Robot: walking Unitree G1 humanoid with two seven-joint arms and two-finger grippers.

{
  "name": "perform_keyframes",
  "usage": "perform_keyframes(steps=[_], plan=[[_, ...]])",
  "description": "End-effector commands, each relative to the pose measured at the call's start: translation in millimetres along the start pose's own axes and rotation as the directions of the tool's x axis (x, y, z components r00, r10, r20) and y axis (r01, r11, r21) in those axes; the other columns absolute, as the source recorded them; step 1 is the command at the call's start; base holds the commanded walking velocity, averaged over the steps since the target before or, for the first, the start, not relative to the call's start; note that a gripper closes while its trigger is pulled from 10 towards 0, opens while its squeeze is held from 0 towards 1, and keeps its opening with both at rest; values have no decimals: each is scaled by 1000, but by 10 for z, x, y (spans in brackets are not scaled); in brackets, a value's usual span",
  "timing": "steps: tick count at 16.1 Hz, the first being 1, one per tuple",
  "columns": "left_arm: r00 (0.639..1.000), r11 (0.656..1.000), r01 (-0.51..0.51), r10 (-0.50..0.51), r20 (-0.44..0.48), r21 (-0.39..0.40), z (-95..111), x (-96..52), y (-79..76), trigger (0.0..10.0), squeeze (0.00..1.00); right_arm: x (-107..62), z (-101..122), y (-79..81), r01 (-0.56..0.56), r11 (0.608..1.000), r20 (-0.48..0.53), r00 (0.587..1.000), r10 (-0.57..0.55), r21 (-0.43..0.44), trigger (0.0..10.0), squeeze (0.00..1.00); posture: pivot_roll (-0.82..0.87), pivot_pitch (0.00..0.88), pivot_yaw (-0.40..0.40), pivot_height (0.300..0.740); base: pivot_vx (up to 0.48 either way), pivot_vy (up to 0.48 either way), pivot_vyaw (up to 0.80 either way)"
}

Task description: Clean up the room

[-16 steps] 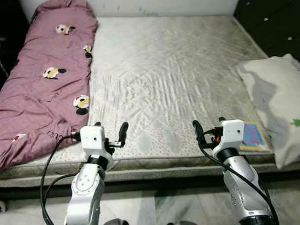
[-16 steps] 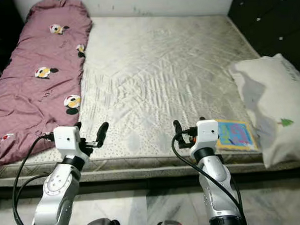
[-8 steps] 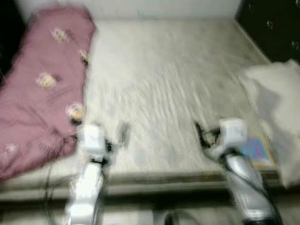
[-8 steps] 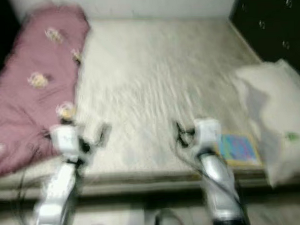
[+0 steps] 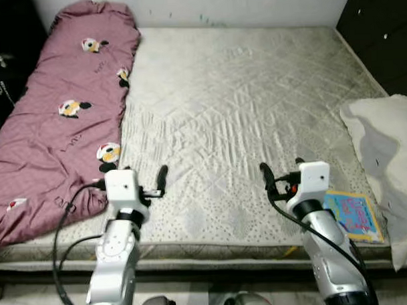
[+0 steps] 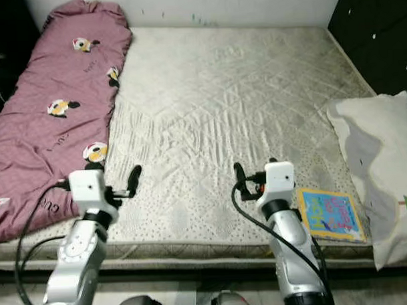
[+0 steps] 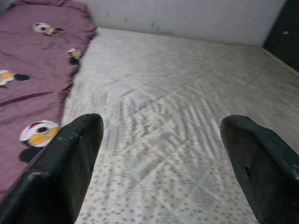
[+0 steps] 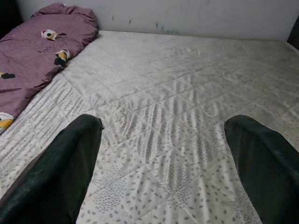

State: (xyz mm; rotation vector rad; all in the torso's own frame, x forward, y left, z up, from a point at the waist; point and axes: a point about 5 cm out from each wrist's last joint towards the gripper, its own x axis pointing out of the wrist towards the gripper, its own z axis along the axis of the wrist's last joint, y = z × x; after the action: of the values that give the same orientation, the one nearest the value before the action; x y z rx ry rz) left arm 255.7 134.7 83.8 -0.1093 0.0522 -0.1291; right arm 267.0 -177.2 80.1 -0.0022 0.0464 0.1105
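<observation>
Left gripper (image 7: 154, 163) and right gripper (image 8: 161, 163): fingers spread wide, nothing held, both hovering over the near edge of the mattress (image 5: 242, 111), prob. staged for a first pick. Picture book (image 5: 353, 215) lies flat just beside the right gripper, beside the white pillow (image 5: 390, 146). Purple duvet (image 5: 62, 117) w/ cartoon print is rolled along the left side.

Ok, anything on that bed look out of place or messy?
Yes. A colourful book lies loose at the mattress's near right corner, beside a pillow slumped over the right edge. The purple quilt is bunched along the left side.
</observation>
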Motion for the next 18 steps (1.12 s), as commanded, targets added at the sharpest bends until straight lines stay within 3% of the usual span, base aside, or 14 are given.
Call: perform_keyframes(steps=[1, 6, 18], plan=[[1000, 1000, -3, 3, -22, -1, -38, -21, 17, 10000, 0, -1, 16, -15, 9, 1000, 7, 1000, -9, -2, 10000, 0, -38, 70, -12, 740, 0, 480, 0], [1000, 1000, -11, 11, -26, -4, -36, -10, 25, 10000, 0, 12, 14, -14, 8, 1000, 5, 1000, -8, -5, 10000, 0, -38, 66, -13, 740, 0, 480, -454], [1000, 1000, -6, 5, -27, -20, -38, -2, 7, 10000, 0, 10, 1, -12, 3, 1000, -6, 1000, -3, -12, 10000, 0, -43, 65, -14, 740, 0, 480, 0]])
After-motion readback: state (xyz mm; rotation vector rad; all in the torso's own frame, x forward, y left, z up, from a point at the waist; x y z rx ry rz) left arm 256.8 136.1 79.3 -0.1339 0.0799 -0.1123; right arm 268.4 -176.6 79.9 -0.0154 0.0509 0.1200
